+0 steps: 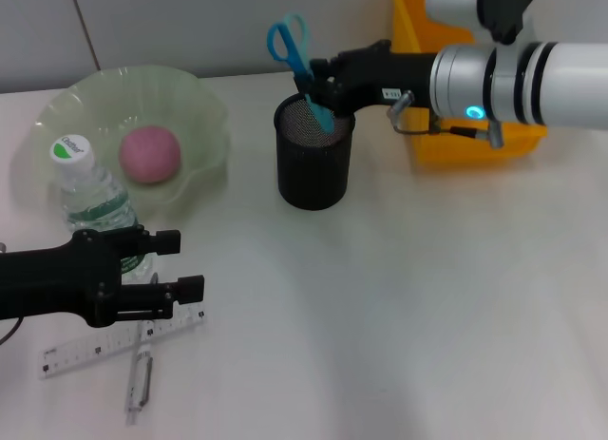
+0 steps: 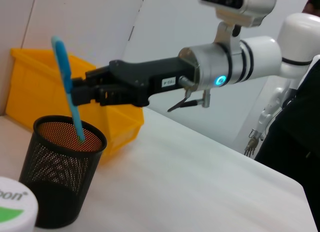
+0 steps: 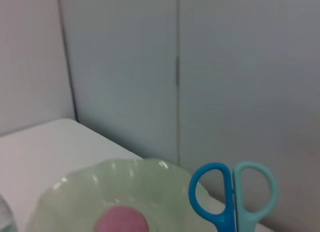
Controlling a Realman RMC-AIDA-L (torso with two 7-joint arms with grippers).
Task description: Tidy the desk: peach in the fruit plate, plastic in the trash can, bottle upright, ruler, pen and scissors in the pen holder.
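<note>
The blue scissors [image 1: 296,60] are gripped by the right pincer [image 1: 321,86], tips inside the black mesh pen holder [image 1: 313,164]. The left pincer [image 1: 185,264] is held open beside the water bottle [image 1: 93,198].

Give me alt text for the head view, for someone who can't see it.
The right gripper holds blue scissors blades-down in a black mesh pen holder. At left, a peach sits in a green fruit plate behind an upright bottle; the left gripper hovers over a ruler and pen.
</note>
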